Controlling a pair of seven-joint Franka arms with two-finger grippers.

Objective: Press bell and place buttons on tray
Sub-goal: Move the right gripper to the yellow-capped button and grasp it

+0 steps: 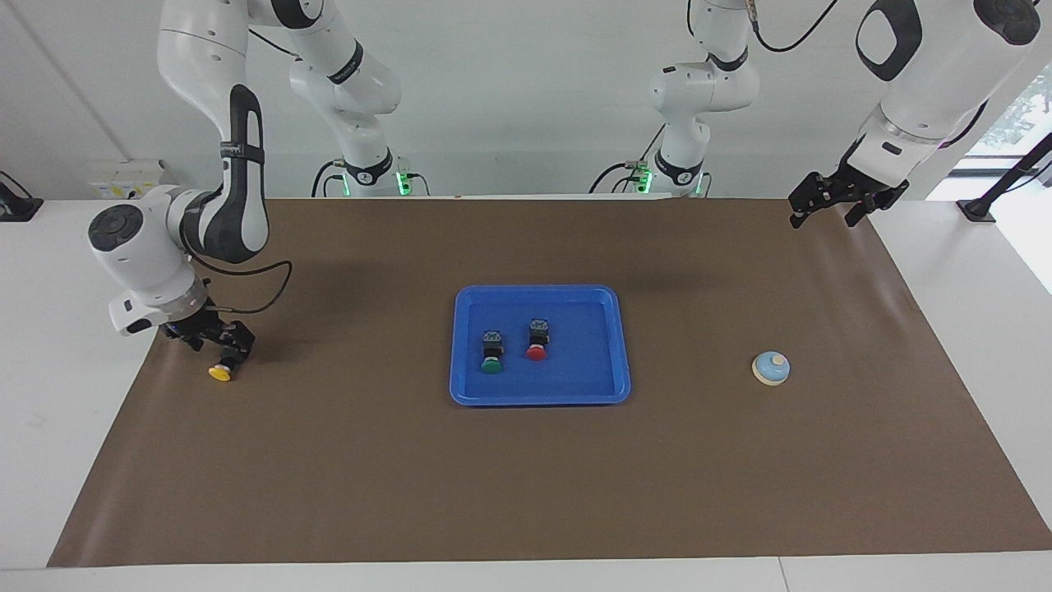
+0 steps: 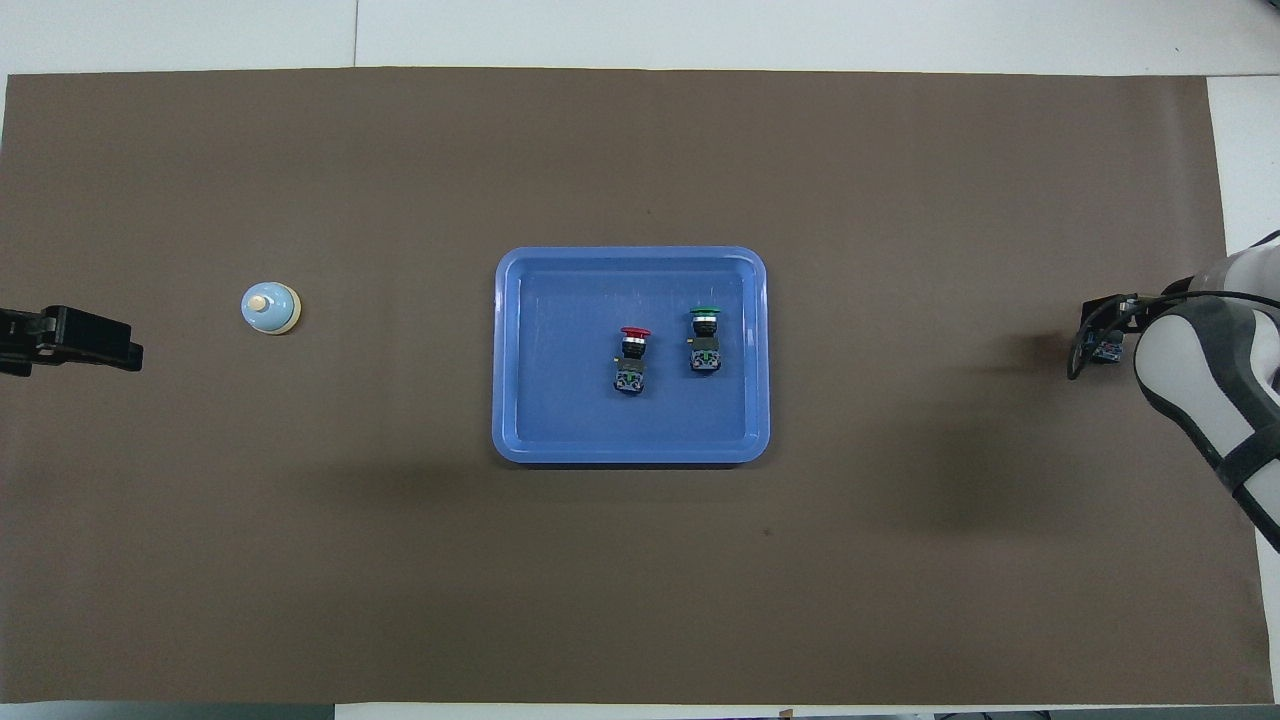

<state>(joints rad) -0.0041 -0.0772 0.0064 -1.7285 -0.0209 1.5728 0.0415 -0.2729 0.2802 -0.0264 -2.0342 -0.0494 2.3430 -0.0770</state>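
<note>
Glossy blue plastic tray (image 1: 540, 396); matt brown paper-like sheet (image 1: 526, 485) over smooth white table (image 1: 49, 345); shiny bell (image 1: 771, 367); glossy white arm shells

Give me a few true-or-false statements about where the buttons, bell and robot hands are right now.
1. The green button and the red button lie in the tray. True.
2. The yellow button is in the tray too. False: it lies on the brown mat, at the right gripper.
3. The left gripper is pressing the bell. False: it hangs apart from it.
4. The bell sits outside the tray. True.
</note>
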